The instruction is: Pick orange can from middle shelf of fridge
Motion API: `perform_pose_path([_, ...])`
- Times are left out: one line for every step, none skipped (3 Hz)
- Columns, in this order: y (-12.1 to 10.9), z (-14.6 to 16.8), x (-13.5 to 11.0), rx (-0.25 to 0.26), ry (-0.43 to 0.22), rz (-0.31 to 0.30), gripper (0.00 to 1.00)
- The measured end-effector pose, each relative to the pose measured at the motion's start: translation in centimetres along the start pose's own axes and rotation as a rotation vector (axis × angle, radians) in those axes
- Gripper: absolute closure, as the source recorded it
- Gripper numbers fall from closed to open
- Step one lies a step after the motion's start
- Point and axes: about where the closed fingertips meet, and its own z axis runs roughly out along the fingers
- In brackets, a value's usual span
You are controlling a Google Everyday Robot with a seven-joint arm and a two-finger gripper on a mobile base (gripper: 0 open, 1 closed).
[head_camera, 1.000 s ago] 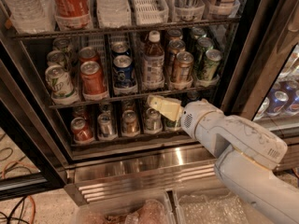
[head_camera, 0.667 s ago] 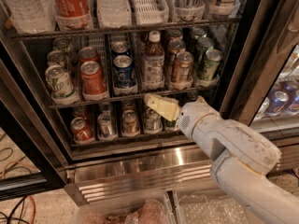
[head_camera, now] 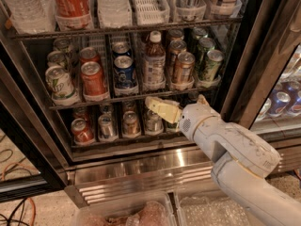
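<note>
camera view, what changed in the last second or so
The hand edged slightly left and its arm shifted with it. It is just below the front of the middle shelf, in front of the lower cans, and has taken hold of nothing. The orange can, the bottle and the rest stayed put.
</note>
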Motion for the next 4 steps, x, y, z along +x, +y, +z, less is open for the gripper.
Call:
perform_pose_path([0.0,0.1,-0.3,0.005,-0.016,-0.024,0.00])
perform_pose_path([-0.3,0.9,-1.5,0.027,-0.069,-0.071,0.00])
perform_pose_path([-0.8,2.0,-2.1,0.066,-0.121,-0.205,0.00])
perform_pose_path([-1.4,3.1,-2.0,0.094,-0.145,-0.306,0.00])
